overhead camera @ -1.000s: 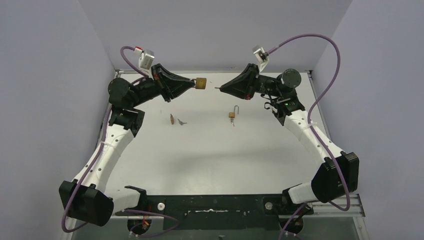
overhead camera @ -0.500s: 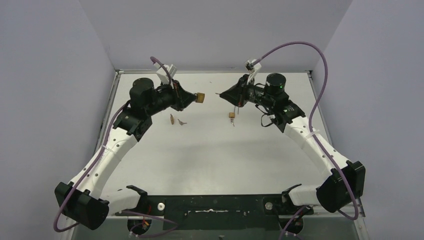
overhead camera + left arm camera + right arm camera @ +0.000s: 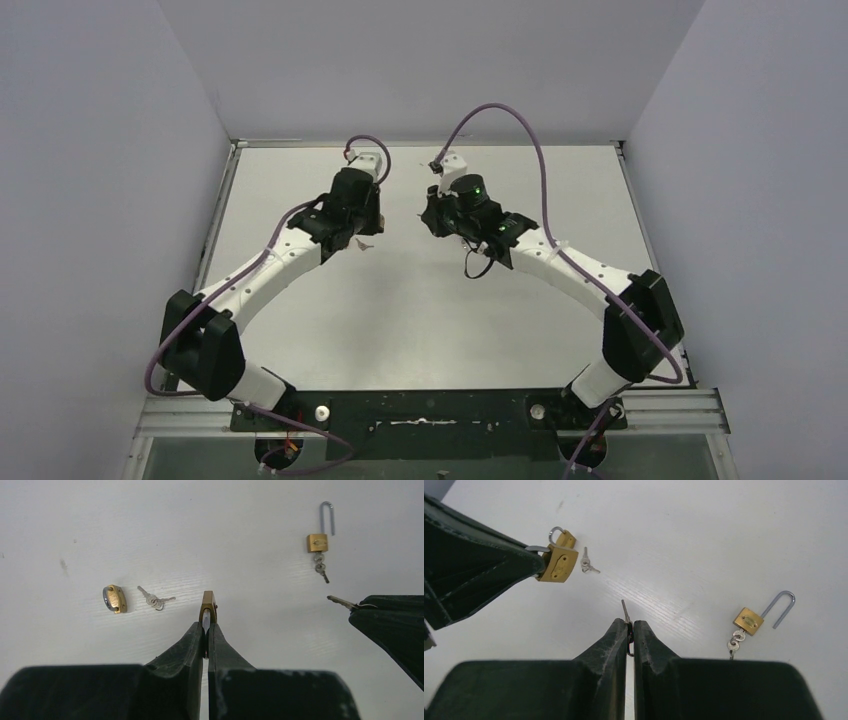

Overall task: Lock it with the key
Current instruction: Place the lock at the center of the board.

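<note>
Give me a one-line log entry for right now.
left gripper: shut on padlock | right gripper: shut on key | key apart from padlock, not inserted

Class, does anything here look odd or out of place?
The open padlock on the table stands out: its shackle is sprung up, with a key bunch seemingly stuck in its base. The second padlock has loose keys lying beside it.

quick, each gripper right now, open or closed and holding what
left gripper: fingers closed on a brass padlock
right gripper: fingers closed on a key
</note>
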